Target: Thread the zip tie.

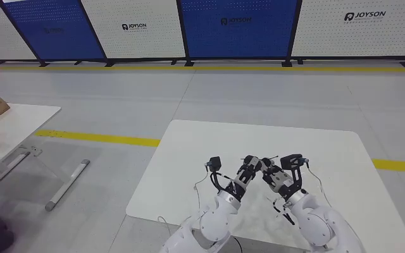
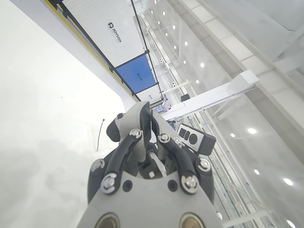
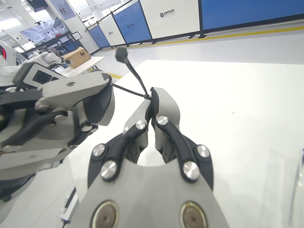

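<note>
A black zip tie (image 3: 139, 78) is held up over the white table (image 3: 237, 96). Its square head (image 3: 121, 54) sticks up free, and the strap bends sharply at my right gripper (image 3: 152, 93), which is shut on it. A thin stretch of strap (image 3: 128, 91) runs from there into my left gripper (image 3: 110, 84), shut on that end. In the top view both grippers, left (image 1: 248, 169) and right (image 1: 269, 174), meet tip to tip above the table's near half. The left gripper (image 2: 150, 107) has its fingers pressed together.
A second black zip tie (image 2: 99, 135) lies flat on the table (image 2: 47, 84) beyond the left gripper. A second white table (image 1: 25, 120) stands to the left with a cardboard box (image 3: 76, 58) on it. Blue and white panels (image 1: 237, 28) close off the back.
</note>
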`<state>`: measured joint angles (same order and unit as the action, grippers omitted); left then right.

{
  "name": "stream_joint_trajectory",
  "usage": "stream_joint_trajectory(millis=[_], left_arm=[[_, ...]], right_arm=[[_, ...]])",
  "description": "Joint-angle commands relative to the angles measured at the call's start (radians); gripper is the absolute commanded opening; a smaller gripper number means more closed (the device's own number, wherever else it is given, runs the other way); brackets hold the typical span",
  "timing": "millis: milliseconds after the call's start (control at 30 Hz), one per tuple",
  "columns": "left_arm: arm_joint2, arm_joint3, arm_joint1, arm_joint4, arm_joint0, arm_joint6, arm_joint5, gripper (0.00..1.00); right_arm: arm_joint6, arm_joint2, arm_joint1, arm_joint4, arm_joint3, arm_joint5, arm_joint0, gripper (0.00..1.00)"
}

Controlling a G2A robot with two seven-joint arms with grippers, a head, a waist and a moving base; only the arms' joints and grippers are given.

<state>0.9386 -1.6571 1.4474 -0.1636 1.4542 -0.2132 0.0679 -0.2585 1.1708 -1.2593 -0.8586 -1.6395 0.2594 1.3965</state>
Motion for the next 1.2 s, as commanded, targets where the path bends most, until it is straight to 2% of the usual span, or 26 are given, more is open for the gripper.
stream_joint_trajectory(millis=[0,200,333,500,967,1167], left_arm=[[0.001,-0.003,0.0,-0.003,0.003,0.001,0.002,0.0],[0.004,-0.011,-0.002,-0.005,0.01,0.004,0.015,0.0],[0.007,-0.024,-0.004,-0.008,0.018,0.008,0.029,0.0],[0.009,-0.044,-0.006,-0.016,0.031,0.011,0.04,0.0],[0.016,-0.115,-0.017,-0.051,0.078,0.026,0.064,0.0],[0.025,-0.121,-0.02,-0.052,0.086,0.021,0.067,0.0]], right_arm=[[-0.001,-0.002,0.0,-0.001,0.002,0.001,-0.001,0.0],[-0.013,-0.007,0.0,0.001,0.011,0.007,-0.004,0.0],[-0.041,-0.011,0.0,0.045,0.021,0.036,-0.01,0.0],[-0.055,-0.013,0.001,0.057,0.03,0.045,-0.016,0.0],[-0.061,-0.025,0.001,0.069,0.051,0.045,-0.034,0.0],[-0.054,-0.03,0.0,0.07,0.051,0.039,-0.038,0.0]])
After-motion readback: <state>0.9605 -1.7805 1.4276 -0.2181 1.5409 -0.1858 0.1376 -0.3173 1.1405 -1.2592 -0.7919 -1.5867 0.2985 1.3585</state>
